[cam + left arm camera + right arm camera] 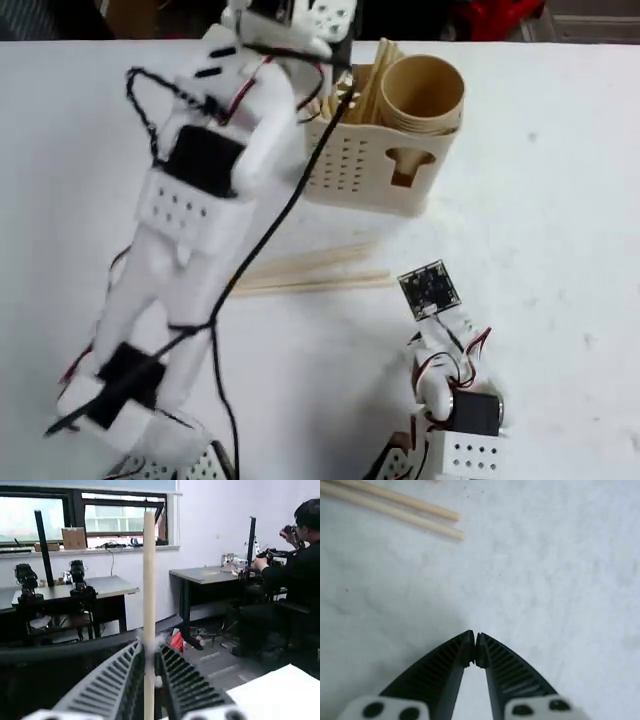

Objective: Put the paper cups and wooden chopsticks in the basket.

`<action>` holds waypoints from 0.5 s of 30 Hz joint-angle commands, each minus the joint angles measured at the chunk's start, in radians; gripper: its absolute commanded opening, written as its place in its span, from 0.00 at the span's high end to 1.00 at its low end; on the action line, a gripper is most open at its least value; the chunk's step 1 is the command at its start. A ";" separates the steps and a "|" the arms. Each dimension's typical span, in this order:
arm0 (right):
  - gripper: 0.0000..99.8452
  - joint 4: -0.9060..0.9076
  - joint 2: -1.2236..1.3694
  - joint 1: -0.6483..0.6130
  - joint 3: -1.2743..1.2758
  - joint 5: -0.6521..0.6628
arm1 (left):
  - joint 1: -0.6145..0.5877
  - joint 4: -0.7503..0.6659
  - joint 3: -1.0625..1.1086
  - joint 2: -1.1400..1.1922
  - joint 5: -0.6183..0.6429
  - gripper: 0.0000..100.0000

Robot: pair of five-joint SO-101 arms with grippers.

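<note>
A cream perforated basket (372,168) stands at the back of the white table. It holds stacked paper cups (424,92) and several wooden chopsticks (368,78). My left gripper (149,650) is shut on one wooden chopstick (149,575), which sticks up between its fingers; in the high view the left gripper (335,70) hangs over the basket's left end. More chopsticks (310,270) lie flat on the table in front of the basket. My right gripper (474,641) is shut and holds nothing, low over bare table, a short way from the chopstick ends (440,522).
The left arm (190,220) stretches diagonally from the front left corner to the basket, with black cables along it. The right arm (455,405) sits at the front right. Bare table lies right of the basket.
</note>
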 commanded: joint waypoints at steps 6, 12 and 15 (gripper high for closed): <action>0.98 0.002 -0.007 0.004 0.008 0.012 | 0.013 0.153 -0.298 0.157 0.018 0.97; 0.98 0.002 -0.007 0.004 0.008 0.012 | 0.013 0.164 -0.318 0.163 0.041 0.91; 0.98 0.002 -0.007 0.004 0.008 0.012 | 0.013 0.164 -0.318 0.163 0.040 0.91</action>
